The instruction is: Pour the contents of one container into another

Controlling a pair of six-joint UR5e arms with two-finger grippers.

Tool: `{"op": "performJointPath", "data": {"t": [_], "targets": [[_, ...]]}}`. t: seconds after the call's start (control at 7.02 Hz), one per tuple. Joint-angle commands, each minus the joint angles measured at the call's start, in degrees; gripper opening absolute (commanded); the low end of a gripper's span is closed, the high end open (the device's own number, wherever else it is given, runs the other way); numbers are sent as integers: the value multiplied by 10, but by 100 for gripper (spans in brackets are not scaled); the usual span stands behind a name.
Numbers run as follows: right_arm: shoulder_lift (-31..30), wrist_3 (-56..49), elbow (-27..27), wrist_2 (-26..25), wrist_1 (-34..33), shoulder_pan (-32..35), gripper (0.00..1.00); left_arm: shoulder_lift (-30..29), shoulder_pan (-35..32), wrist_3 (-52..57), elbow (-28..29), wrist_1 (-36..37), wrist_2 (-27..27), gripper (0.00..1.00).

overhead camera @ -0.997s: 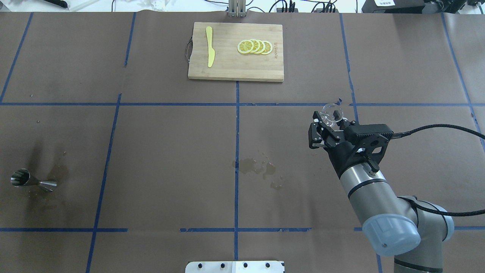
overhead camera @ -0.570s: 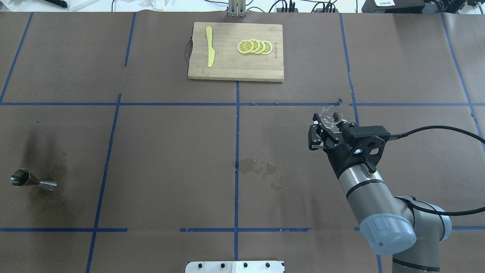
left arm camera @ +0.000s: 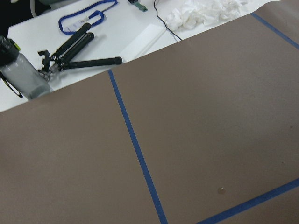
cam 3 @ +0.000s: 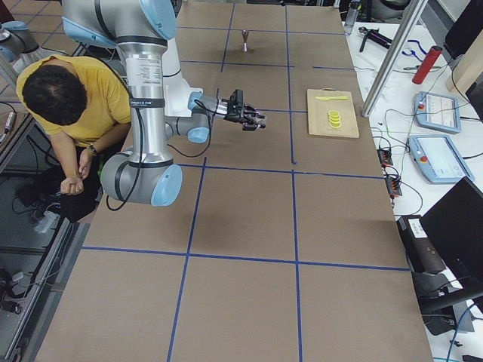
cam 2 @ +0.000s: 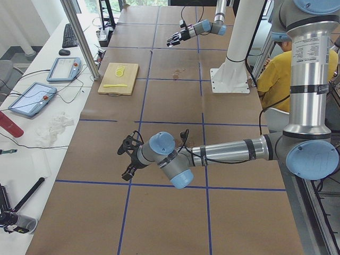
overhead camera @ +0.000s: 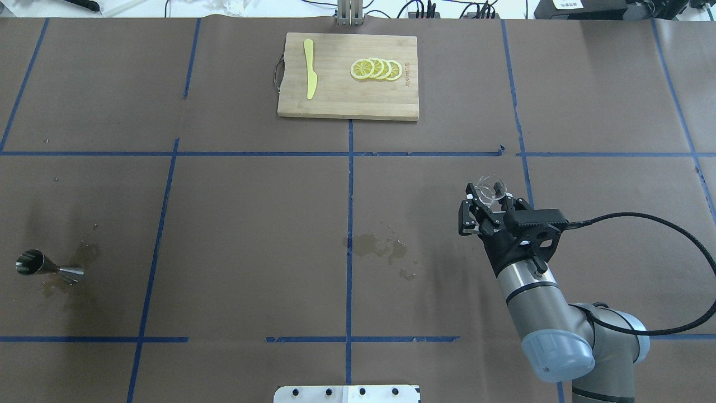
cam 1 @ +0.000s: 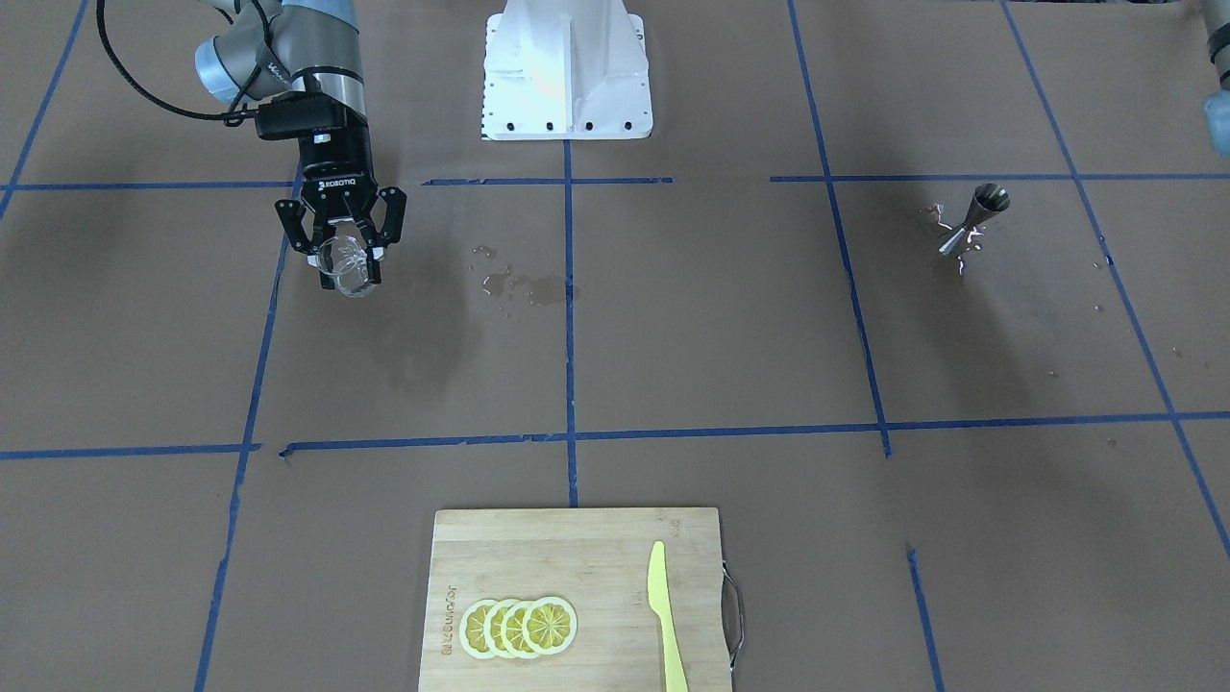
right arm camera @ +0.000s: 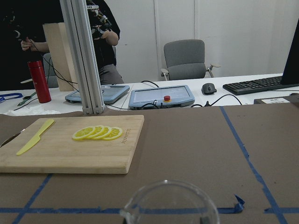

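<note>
From across the table: holds the glass cup (cam 1: 348, 269) in the right gripper (cam 1: 346, 260), fingers drawn partway in and pinched on its sides. Keeps it upright, mouth up, off the brown paper (cam 1: 673, 336), its shadow lying apart from it. Looks clear, short and rounded, just left of the wet patch (cam 1: 524, 285). Well apart, at far right: the steel jigger (cam 1: 972, 221), shiny and hourglass-shaped, among droplets.

From overhead: same pinch, cup glinting past the fingertips. Jigger by the left edge, wide mouth showing. At the far side, a cutting board (overhead camera: 347, 101) with lemon slices (overhead camera: 376, 69) and a yellow knife (overhead camera: 309, 68).

From the left end: left gripper (cam 2: 127, 159) well above the paper. Cannot tell how far open.

From the right wrist: only the cup's thin round rim at the bottom edge, small spout at its left.
</note>
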Motion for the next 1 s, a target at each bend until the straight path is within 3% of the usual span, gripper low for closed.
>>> {"op": "performJointPath", "data": {"t": [0.0,0.28,0.57,0.85], "targets": [[-4,1,-72,-51,78,-17,0,4,-12,12,-57,141,-40,100],[-19,5,-102,-78,84,-20,0,2,-23,21,-69,200,-76,100],[-58,7,-124,-81,156,-28,0,8,-24,20,-75,211,-80,100],[-58,8,-171,-88,164,-42,0,8,-25,11,-80,211,-80,100]]}}
